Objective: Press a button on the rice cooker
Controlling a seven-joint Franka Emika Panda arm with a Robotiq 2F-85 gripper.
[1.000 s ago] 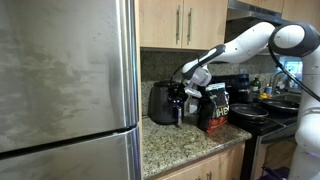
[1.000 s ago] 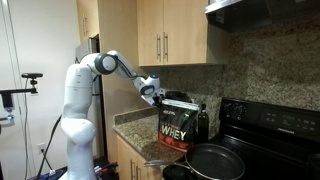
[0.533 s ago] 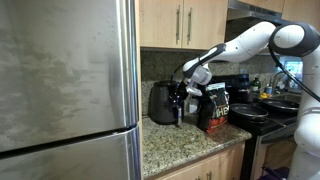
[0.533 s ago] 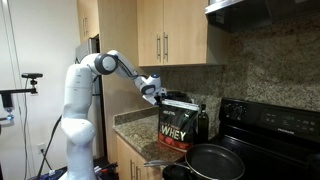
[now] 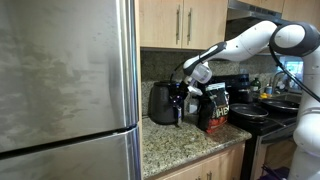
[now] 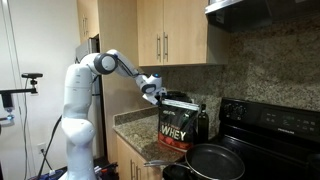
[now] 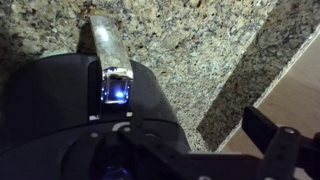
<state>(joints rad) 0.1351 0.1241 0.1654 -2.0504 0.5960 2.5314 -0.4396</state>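
While looking down through the wrist camera, noted gripper [image 7: 185, 128] released, jaws spread wide: one finger [image 7: 275, 145] over the low granite splash and wood panel on the fridge side, its mate above the dark lid of the rice cooker [image 7: 50, 110]. Found the cooker standing on the granite counter [image 7: 190, 45], set back toward the wall, near the steel fridge [image 5: 65, 90] and beneath the wood cabinets [image 5: 185, 22]. Logged a narrow basket handle standing out from the cooker's front, with a small blue-lit panel [image 7: 115, 92] at its upper end. Cannot tell from any view whether a fingertip touches that handle. Seen in both exterior views: white arm [image 6: 85, 75] reaching across from the side, claw hanging close at the cooker's front face. Recorded a black bag [image 6: 175, 130] with red-and-white print just beside the cooker, on the stove side, hiding most of it in an exterior view. Further along, black stove [image 6: 268, 125] with pans [image 6: 212, 160] on top.
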